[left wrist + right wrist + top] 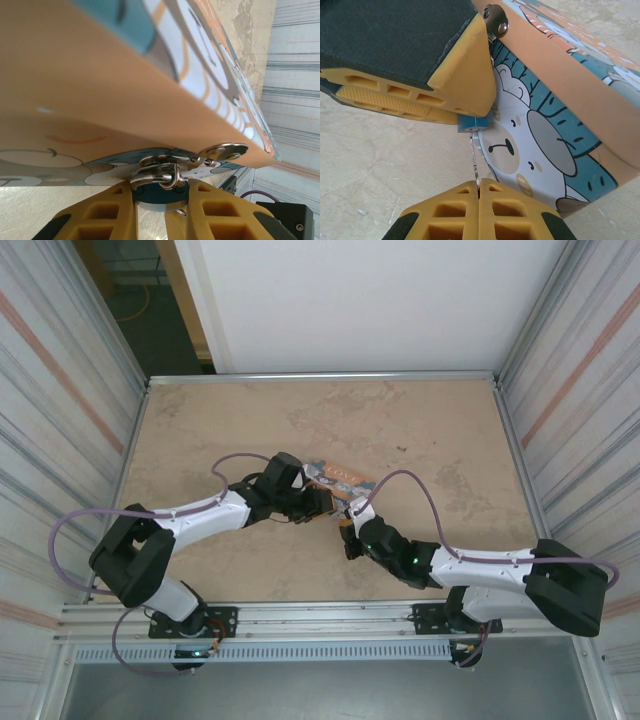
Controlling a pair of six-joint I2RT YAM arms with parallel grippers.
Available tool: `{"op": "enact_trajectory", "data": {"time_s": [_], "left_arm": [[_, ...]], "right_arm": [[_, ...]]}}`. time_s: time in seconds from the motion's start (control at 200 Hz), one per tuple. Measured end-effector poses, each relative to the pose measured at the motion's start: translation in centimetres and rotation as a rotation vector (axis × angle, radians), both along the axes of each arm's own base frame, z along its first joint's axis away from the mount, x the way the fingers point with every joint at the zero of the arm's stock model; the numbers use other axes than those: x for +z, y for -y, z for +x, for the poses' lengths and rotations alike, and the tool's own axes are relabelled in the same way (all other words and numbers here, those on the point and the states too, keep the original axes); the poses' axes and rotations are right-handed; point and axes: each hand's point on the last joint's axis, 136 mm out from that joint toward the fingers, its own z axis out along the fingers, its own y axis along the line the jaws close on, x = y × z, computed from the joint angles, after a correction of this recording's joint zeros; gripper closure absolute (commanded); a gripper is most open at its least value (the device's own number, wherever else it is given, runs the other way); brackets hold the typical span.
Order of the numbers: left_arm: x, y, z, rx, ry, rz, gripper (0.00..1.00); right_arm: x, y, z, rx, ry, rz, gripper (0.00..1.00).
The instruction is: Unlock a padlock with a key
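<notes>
The yellow ribbed fingers of the right gripper were pressed fully together on the bow of a thin, pale silvery metal key. Its blade pointed up from the pinch to the underside of a small blue-teal padlock. We saw the tip meeting the lock's base at the keyhole; how deep it sat we could not tell.

From the opposite side, the left gripper stood partly closed, its two yellow fingers clamped on either flank of the padlock body. The lock's thin steel shackle was threaded through the silver metal hasp on the front of an orange-and-blue picture box printed with cartoon bears. The box sat near the middle of the beige, mottled table, well apart from every edge. Both arms reached in from the near edge to meet at the box's near side.

We judged the turn of the key to be the delicate part. The pinch held only a small, smooth bow, so the key could swivel between the fingers instead of driving the cylinder, or slide out altogether. If the blade was not fully seated, or the wrist turned off the keyhole's axis, the twist could bend the thin metal or lever it free. Should the left grip give way, the padlock would spin with the key on its hasp, and the light box could be dragged across the table.
</notes>
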Motion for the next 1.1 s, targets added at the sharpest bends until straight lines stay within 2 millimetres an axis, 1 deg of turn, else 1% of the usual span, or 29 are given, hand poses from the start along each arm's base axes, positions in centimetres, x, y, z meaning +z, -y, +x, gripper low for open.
{"op": "enact_trajectory", "data": {"time_s": [0.556,0.957,1.097], "left_arm": [[0.14,0.09,0.21,0.006,0.009,-0.007,0.83],[-0.01,0.03,0.09,0.009,0.009,-0.006,0.83],[0.04,-0.11,0.01,0.011,0.012,-0.006,0.83]], "right_arm": [[0.34,0.0,0.65,-0.003,0.014,-0.002,1.0],[-0.21,-0.16,0.91,-0.01,0.005,-0.024,1.0],[-0.13,-0.22,0.92,-0.009,0.006,-0.021,1.0]]}}
